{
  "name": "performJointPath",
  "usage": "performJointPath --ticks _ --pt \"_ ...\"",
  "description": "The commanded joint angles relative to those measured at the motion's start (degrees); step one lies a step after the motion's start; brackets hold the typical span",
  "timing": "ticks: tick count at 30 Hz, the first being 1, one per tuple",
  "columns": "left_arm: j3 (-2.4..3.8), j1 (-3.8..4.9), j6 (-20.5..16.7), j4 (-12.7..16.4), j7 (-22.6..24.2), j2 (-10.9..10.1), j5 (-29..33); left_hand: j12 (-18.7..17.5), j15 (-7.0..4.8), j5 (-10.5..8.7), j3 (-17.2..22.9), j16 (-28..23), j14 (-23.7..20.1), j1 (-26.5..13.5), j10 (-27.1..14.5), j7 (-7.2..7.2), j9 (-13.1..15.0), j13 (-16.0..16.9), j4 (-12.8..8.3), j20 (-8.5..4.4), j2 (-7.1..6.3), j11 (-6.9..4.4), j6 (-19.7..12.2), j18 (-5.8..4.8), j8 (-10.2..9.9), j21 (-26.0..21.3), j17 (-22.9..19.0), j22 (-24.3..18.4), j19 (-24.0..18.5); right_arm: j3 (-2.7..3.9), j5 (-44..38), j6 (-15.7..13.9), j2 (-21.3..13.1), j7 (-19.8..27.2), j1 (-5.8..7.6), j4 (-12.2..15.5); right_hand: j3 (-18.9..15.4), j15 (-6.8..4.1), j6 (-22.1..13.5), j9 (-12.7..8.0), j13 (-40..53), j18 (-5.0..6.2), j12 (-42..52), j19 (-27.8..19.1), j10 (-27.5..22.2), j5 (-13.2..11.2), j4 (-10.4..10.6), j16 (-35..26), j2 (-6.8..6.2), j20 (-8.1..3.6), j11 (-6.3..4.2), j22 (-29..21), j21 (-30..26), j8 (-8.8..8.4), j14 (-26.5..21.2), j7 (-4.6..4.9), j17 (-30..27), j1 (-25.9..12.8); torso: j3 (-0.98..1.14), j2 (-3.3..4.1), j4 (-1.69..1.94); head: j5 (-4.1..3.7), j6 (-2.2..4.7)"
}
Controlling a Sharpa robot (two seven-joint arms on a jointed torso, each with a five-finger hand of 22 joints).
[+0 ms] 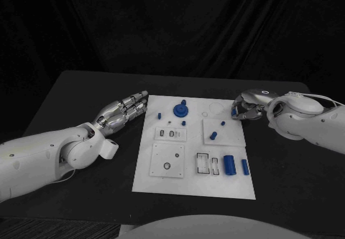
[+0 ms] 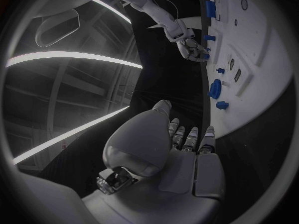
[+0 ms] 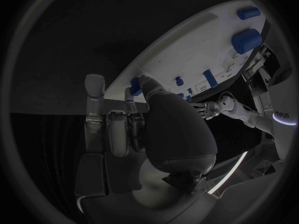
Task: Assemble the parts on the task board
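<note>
The white task board (image 1: 194, 186) lies mid-table. On it are a round blue knob (image 1: 180, 109), a tilted blue peg (image 1: 213, 135), several tiny blue pegs, and two blue cylinders (image 1: 229, 165) lying near the right front. My right hand (image 1: 249, 106) sits at the board's far right edge and pinches a small blue part (image 1: 234, 113) between thumb and finger; the right wrist view shows that part (image 3: 135, 86) at the fingertips (image 3: 147, 80). My left hand (image 1: 126, 112) hovers just off the board's left edge, fingers stretched out together and holding nothing.
The board carries raised white plates with slots and holes (image 1: 167, 160). Black table (image 1: 86, 89) surrounds it, bare on both sides. The left wrist view shows the knob (image 2: 215, 88) and the right hand (image 2: 190, 45) across the board (image 2: 261, 50).
</note>
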Motion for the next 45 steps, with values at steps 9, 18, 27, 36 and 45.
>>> performJointPath --ticks 9,18,27,36,45 --pt "0.04 -0.14 0.9 0.0 0.2 0.1 0.0 -0.2 0.46 0.29 0.3 -0.2 0.0 -0.3 0.1 0.33 0.0 -0.1 0.0 0.39 -0.2 0.46 -0.2 0.94 0.3 -0.2 -0.1 0.0 0.1 0.02 -0.4 -3.0 0.1 1.2 -0.27 -0.2 1.3 -0.97 3.7 3.0 15.0 -0.17 0.1 0.8 6.1 2.6 -1.4 0.4 1.38 -0.59 -1.53 1.0 0.2 3.92 5.5 -1.55 13.5 1.3 -0.01 0.0 -0.01 0.24 -0.19" --pt "0.04 -0.17 0.8 0.0 0.1 0.0 0.0 -0.2 0.47 0.29 0.3 -0.2 0.0 -0.3 0.1 0.36 0.0 -0.1 0.0 0.4 -0.2 0.48 -0.1 0.93 0.3 -0.2 -0.1 0.0 0.1 0.08 0.0 -7.4 -1.0 1.8 -0.2 2.7 1.5 -1.21 4.7 4.1 15.0 -0.3 0.1 1.4 6.1 5.7 -1.5 0.6 1.06 -0.88 -1.71 1.8 1.0 4.92 5.6 -1.58 13.7 0.8 0.0 -0.02 0.0 0.56 0.12" --pt "0.04 -0.18 0.9 -0.2 0.1 0.2 0.0 -0.2 0.5 0.3 0.4 -0.2 0.0 -0.3 0.1 0.42 0.0 -0.1 0.0 0.43 -0.21 0.52 -0.1 0.93 0.3 -0.2 -0.1 0.0 0.1 0.13 0.8 -8.7 -1.3 1.5 1.48 11.9 1.4 -1.15 4.8 4.2 15.0 -0.35 0.1 1.5 6.1 6.0 -1.3 0.6 0.79 -0.92 -1.57 2.0 1.2 5.0 5.6 -1.37 13.7 0.4 -0.03 -0.02 -0.01 0.6 -0.07" --pt "0.04 -0.19 1.1 -0.5 0.0 0.4 0.0 -0.2 0.5 0.3 0.4 -0.2 0.0 -0.3 0.1 0.42 0.0 -0.1 0.0 0.43 -0.21 0.54 -0.1 0.93 0.3 -0.2 -0.1 0.0 0.1 0.12 0.8 -7.7 3.6 1.7 0.45 13.0 1.5 -1.13 5.0 4.4 15.0 -0.43 0.1 1.9 6.1 5.9 -1.5 0.1 0.45 -0.99 -1.44 2.4 1.8 5.07 5.5 -1.17 13.2 0.3 -0.06 0.04 0.09 0.43 0.11" --pt "0.04 -0.19 1.2 -0.5 -0.1 0.5 0.0 -0.2 0.5 0.3 0.4 -0.2 0.0 -0.3 0.1 0.42 0.0 -0.1 0.0 0.43 -0.21 0.54 -0.1 0.93 0.3 -0.2 -0.1 0.0 0.1 0.13 0.8 -5.5 8.7 1.7 -1.68 11.8 1.5 -1.03 5.1 4.5 15.0 -0.44 0.1 2.0 6.1 5.5 -1.6 -0.2 0.39 -0.99 -1.23 2.4 1.7 5.06 5.4 -1.01 12.8 0.3 -0.09 0.03 -0.22 1.08 -0.1"
